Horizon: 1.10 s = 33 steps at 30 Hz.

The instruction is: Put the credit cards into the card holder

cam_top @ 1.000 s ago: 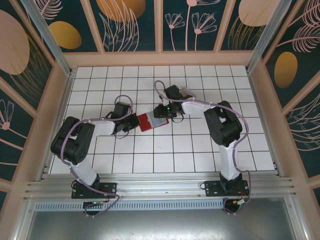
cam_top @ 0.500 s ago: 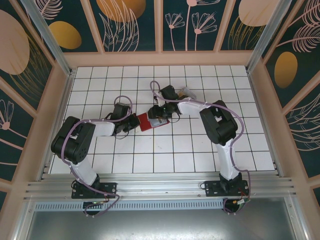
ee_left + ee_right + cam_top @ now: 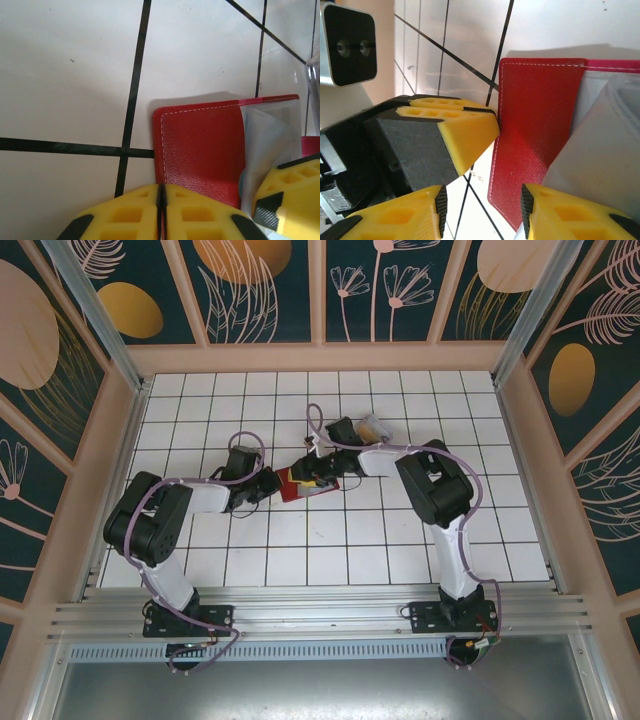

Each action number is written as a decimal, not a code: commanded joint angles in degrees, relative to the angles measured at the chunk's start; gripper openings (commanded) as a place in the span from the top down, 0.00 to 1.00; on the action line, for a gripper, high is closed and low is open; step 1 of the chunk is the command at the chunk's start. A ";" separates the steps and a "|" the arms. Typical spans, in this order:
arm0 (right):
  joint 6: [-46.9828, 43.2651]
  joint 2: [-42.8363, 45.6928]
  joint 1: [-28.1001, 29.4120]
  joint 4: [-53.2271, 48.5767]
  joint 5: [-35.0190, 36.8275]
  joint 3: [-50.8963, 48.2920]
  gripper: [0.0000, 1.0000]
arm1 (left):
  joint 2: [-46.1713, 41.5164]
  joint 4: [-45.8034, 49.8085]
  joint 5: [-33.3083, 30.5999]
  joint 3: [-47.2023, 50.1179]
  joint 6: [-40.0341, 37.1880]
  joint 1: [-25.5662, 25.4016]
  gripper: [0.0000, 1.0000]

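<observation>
The card holder (image 3: 296, 486), a red wallet, lies open on the white tiles between my two grippers, its pale inner sleeve (image 3: 265, 140) turned up. My left gripper (image 3: 268, 483) sits at the wallet's left edge. Its yellow pads (image 3: 161, 192) are pressed together on the rim of the red flap (image 3: 200, 150). My right gripper (image 3: 318, 474) hovers over the wallet's right half. Its jaws (image 3: 481, 207) stand apart, with the flap's corner (image 3: 520, 190) showing in the gap and nothing clamped. The credit cards are hidden.
A clear plastic box (image 3: 375, 425) stands just behind the right arm's wrist. The left gripper's fingers (image 3: 465, 130) lie very close to the right gripper's. Dark teal walls edge the tiled floor (image 3: 330, 550).
My right gripper has moved left and down over the wallet and now covers its right half. The left arm and the wallet have stayed in place.
</observation>
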<state>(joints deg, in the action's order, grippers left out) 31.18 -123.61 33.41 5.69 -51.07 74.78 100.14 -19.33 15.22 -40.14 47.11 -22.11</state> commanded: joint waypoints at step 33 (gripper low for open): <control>16.96 -2.20 -4.14 16.21 -6.09 -5.90 0.53 | -12.95 -2.83 -15.76 6.78 -42.21 -14.98 0.50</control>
<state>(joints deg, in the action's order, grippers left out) 45.82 -124.57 29.54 19.97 -56.90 69.89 85.36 -20.43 -0.69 -32.84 7.70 -36.84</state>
